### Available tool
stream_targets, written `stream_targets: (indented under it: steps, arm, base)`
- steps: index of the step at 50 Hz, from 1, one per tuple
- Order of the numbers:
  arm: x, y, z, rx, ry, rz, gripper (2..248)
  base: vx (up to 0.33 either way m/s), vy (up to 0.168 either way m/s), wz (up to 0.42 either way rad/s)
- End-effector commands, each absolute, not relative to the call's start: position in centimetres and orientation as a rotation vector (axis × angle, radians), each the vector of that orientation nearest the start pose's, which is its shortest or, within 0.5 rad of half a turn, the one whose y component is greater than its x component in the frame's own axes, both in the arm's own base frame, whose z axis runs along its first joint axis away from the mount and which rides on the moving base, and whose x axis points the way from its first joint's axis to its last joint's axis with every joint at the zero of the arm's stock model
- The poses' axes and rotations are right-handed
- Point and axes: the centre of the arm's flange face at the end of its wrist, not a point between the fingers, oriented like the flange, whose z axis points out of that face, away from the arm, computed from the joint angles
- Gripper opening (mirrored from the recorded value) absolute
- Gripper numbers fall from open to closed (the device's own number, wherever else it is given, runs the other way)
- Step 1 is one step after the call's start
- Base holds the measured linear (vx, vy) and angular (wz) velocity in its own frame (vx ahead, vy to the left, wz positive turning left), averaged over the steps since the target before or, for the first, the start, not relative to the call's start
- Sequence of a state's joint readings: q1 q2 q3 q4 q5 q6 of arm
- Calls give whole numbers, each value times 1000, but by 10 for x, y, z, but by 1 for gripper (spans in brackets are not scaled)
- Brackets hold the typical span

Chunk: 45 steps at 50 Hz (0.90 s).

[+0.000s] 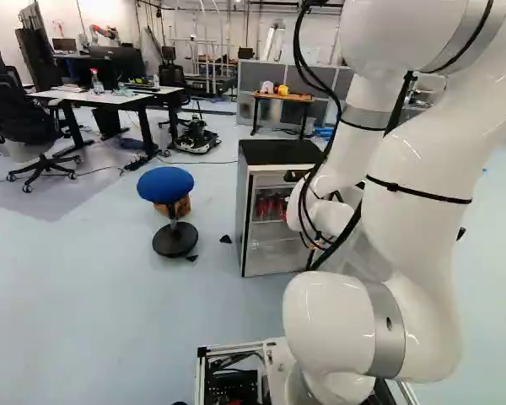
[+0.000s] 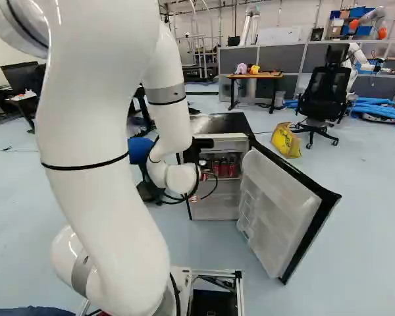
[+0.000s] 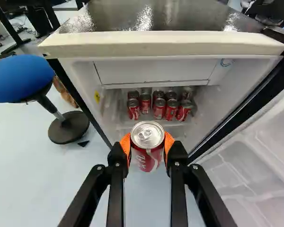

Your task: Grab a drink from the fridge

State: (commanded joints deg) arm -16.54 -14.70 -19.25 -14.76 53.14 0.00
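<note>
In the right base view my gripper (image 2: 201, 143) shows only as a dark part in front of the fridge's upper opening. The wrist view has the gripper (image 3: 147, 147) shut on an upright red drink can (image 3: 147, 161), orange pads pressing it from both sides, silver lid showing. Beyond it stands the open fridge (image 3: 163, 50), whose shelf holds several more red cans (image 3: 159, 109) in rows. The held can is in front of that shelf, apart from those cans. The fridge door (image 2: 283, 210) stands wide open on the fridge's right in the right base view.
A blue-topped stool (image 1: 165, 184) stands left of the fridge in the left base view. Behind are a small wooden table (image 2: 255, 76), a black chair (image 2: 324, 99), a yellow bag (image 2: 286, 139) and another robot (image 2: 359, 56). A desk (image 1: 110, 96) stands farther left.
</note>
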Motion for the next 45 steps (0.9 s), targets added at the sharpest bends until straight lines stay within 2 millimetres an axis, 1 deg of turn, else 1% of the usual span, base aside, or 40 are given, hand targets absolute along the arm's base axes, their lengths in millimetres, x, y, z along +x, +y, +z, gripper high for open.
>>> stream_targets:
  steps: [45]
  arm:
    - [334, -81, 322, -2753, 24, -1645, 92]
  base:
    - [0, 0, 0]
